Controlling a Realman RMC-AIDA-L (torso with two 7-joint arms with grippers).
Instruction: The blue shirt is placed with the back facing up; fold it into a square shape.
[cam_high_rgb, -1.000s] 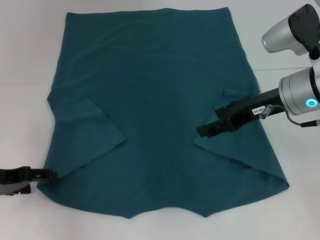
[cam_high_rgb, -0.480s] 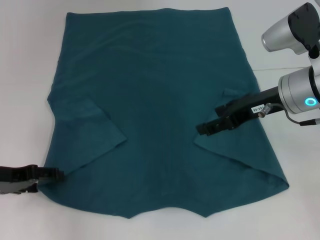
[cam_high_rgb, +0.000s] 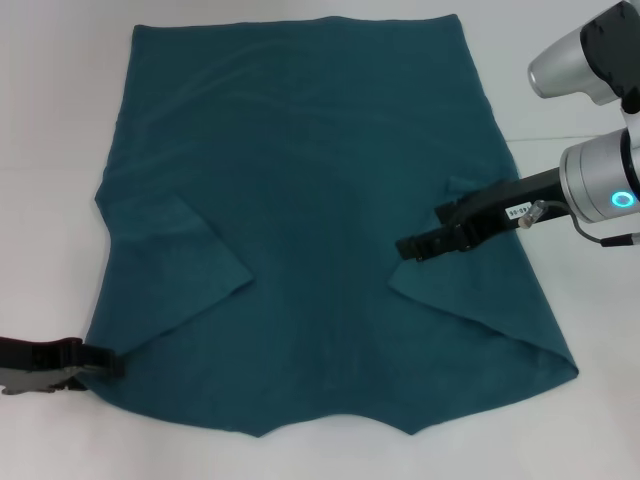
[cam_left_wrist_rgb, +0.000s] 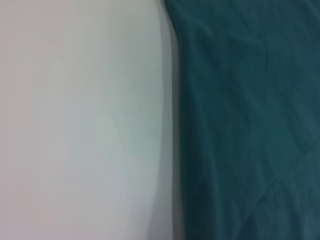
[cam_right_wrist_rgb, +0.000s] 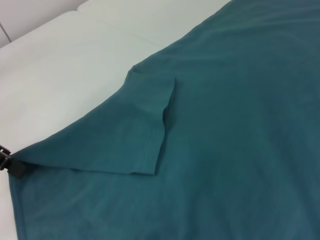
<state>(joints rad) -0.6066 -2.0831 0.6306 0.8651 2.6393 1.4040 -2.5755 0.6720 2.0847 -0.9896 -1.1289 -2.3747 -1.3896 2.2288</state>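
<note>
Here: blue shirt (cam_high_rgb: 320, 200) flat | white table (cam_high_rgb: 50, 150) (plain, matte)

Bright, even light, soft faint shadows; the left wrist view is blurred.

The blue shirt (cam_high_rgb: 320, 200) is one plain, dark teal-blue all over, with no print or lettering showing on the side facing up; its folded-in sleeves are the same shade. It lies on a white table (cam_high_rgb: 50, 150) with no pattern. The left gripper (cam_high_rgb: 100, 358), at the near left, is black. The right gripper (cam_high_rgb: 410, 245) is black too, on a silver-grey arm (cam_high_rgb: 600, 185) bearing a glowing cyan ring.
</note>
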